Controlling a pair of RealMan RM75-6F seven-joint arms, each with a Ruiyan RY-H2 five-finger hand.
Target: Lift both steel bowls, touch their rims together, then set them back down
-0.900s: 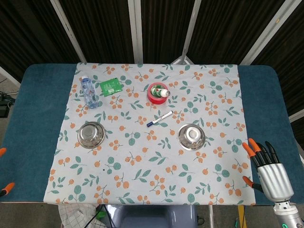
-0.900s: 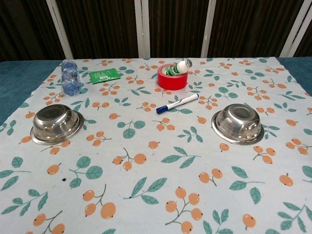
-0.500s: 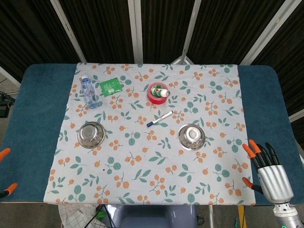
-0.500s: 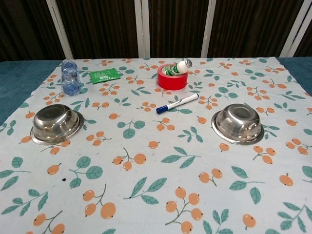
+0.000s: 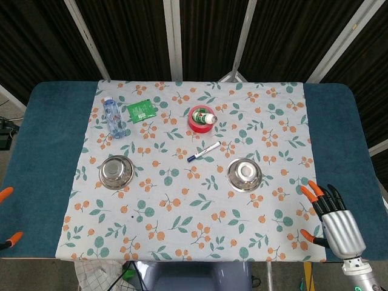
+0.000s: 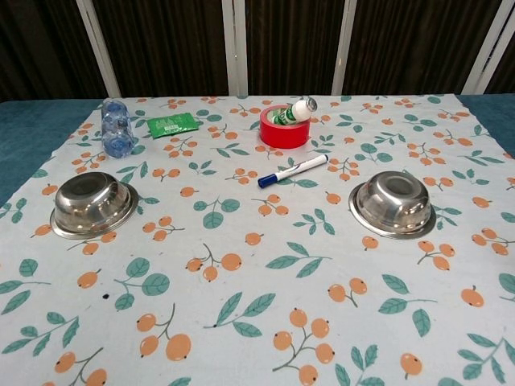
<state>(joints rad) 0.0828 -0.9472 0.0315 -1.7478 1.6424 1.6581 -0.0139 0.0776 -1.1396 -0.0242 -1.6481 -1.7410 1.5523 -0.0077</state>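
The head view looks almost straight down from high up, taking in the whole desk (image 5: 36,139). The chest view sits low and near, facing forward across the same flowered cloth (image 6: 241,322) toward dark curtains (image 6: 161,40).

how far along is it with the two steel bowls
Nothing looks done: the left bowl and right bowl both sit on the tablecloth, far apart. In hand: the right hand hovers open near the right bowl; only fingertips of the left hand show. Lifting, touching rims and setting down remain.
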